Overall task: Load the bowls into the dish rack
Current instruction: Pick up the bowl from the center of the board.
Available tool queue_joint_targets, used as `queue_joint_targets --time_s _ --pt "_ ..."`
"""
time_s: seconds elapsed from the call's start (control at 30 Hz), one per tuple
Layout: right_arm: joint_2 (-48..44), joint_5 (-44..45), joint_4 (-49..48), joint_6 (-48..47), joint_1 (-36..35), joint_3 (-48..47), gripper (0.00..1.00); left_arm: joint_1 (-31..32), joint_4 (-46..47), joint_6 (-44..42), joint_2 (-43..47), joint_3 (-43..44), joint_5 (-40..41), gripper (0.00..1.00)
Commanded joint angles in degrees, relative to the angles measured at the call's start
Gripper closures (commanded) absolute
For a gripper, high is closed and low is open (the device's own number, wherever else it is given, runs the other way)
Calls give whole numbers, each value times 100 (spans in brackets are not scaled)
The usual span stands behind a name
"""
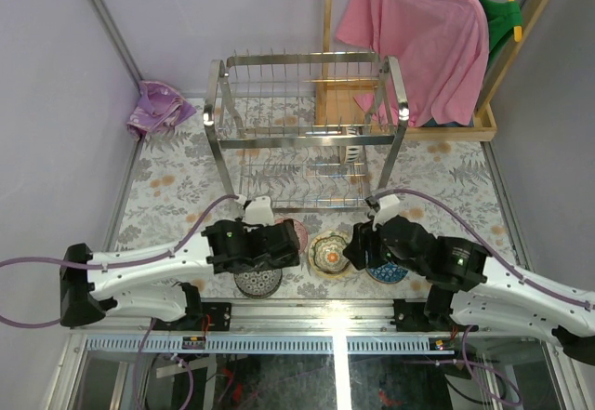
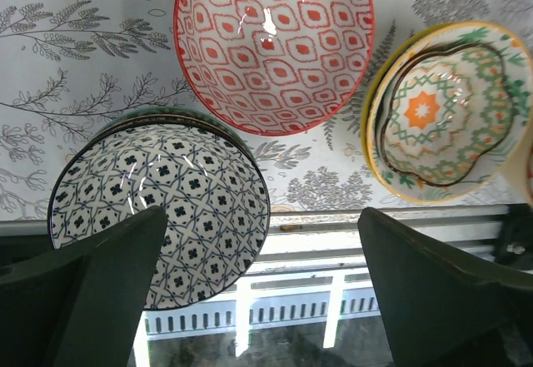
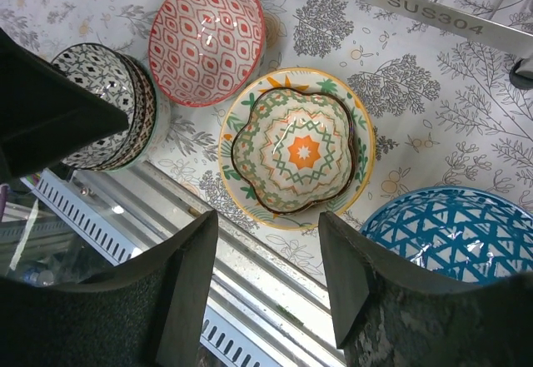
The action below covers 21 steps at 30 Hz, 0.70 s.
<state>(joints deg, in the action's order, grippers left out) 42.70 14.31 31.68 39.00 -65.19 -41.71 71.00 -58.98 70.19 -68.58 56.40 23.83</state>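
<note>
1. The shiny steel wire dish rack [image 3: 433,5], stamped "SUS304", ran left-right toward the tabletop's [image 1: 177,187] far edge.
2. Patterned ceramic bowls [image 2: 275,42] lined the near edge.
3. Left gripper [image 2: 262,217] and right gripper [image 3: 268,225] gaped empty.

Bowls [image 1: 327,254] crowd near edge; dish rack [image 1: 307,137] blocks beyond; open tablecloth [image 1: 172,187] flanks rack.

Only one marking readable, in right wrist view: "SUS304". Stamped in plain capitals + digits, w/o gap btw letters and nos., on flat steel bar of dish rack [image 3: 433,16], at upper right of that view. Runs along the bar, slanting a bit down to the right, upright to the camera. Dark grey on paler grey metal, approx. centred on bar's width
</note>
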Motion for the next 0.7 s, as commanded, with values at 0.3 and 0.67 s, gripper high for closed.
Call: queue_joint_targets --time_s 0.3,0.67 --pt "-807 30 410 -116 -33 -43 41 45 273 552 -322 89 69 25" --pt "-965 -40 371 -176 -30 108 41 71 191 531 -766 108 34 61"
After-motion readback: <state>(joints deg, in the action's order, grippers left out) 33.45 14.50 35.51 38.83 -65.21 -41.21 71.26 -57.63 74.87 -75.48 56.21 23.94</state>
